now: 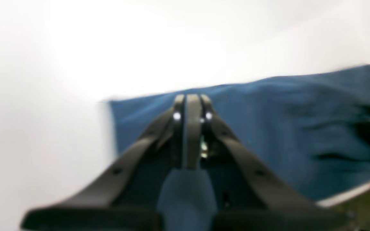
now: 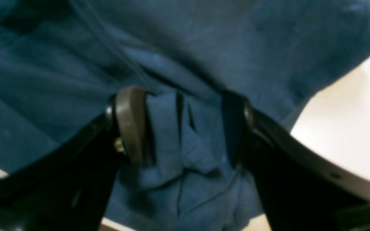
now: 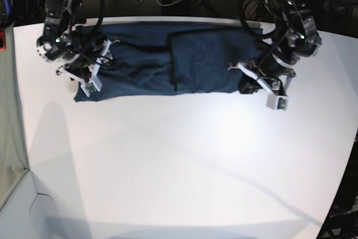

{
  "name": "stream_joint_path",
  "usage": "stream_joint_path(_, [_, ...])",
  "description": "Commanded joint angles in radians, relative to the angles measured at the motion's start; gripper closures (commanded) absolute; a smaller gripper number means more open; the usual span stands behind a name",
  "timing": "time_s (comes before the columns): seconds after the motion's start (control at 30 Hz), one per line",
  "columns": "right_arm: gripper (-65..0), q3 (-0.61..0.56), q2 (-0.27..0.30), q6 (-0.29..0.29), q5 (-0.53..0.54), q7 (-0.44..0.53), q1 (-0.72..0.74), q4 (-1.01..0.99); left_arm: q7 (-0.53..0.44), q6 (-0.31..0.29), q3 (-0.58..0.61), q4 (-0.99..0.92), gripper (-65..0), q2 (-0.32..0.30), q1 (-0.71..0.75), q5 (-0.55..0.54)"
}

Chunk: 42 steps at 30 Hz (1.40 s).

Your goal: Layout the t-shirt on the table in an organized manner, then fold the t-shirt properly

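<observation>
Cloth first: the t-shirt lies as a long dark blue band along the far side of the table, one part doubled over near its middle. At one end the right gripper has its jaws spread wide around a bunched fold. At the other, the left gripper is pinched fully together well above the cloth (nothing visibly caught between). To fold well, each arm should probably take a firm corner hold and keep edges aligned. No readable writing shows.
</observation>
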Motion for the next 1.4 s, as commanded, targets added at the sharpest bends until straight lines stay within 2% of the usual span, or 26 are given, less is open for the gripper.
stream_joint_path(0.0, [-37.1, 0.004, 0.005, 0.003, -0.048, -0.05, -0.003, 0.017, -0.016, -0.006, -0.021, 0.01, -0.1, -0.014, -0.008, -0.02])
stream_joint_path(0.17, [-37.3, 0.006, -0.006, 0.003, -0.046, -0.109, -0.002, 0.106, -0.016, -0.007, -0.082, -0.016, -0.2, -0.063, 0.025, -0.02])
stream_joint_path(0.43, [-42.3, 0.006, -0.03, 0.003, -0.049, -0.212, 0.01, 0.253, -0.026, -0.01, -0.073, -0.237, -0.2, -0.055, -0.034, -0.018])
stream_joint_path(0.67, [-42.0, 0.007, -0.023, 0.003, -0.051, -0.212, 0.01, 0.256, -0.026, -0.01, -0.073, -0.269, -0.2, -0.058, -0.059, -0.01])
stream_joint_path(0.9, [-42.2, 0.138, -0.03, 0.003, -0.051, -0.212, 0.006, 0.253, -0.026, -0.01, -0.073, -0.271, -0.2, -0.066, -0.056, -0.009])
stream_joint_path(1.03, [-42.2, 0.175, -0.029, 0.003, -0.051, -0.212, 0.004, 0.247, -0.026, -0.01, -0.073, -0.271, -0.2, -0.066, -0.056, -0.009])
stream_joint_path(1.37, [-42.2, 0.196, -0.024, 0.003, -0.048, -0.2, 0.027, 0.034, -0.026, -0.01, -0.081, -0.271, -0.2, -0.066, -0.05, -0.009])
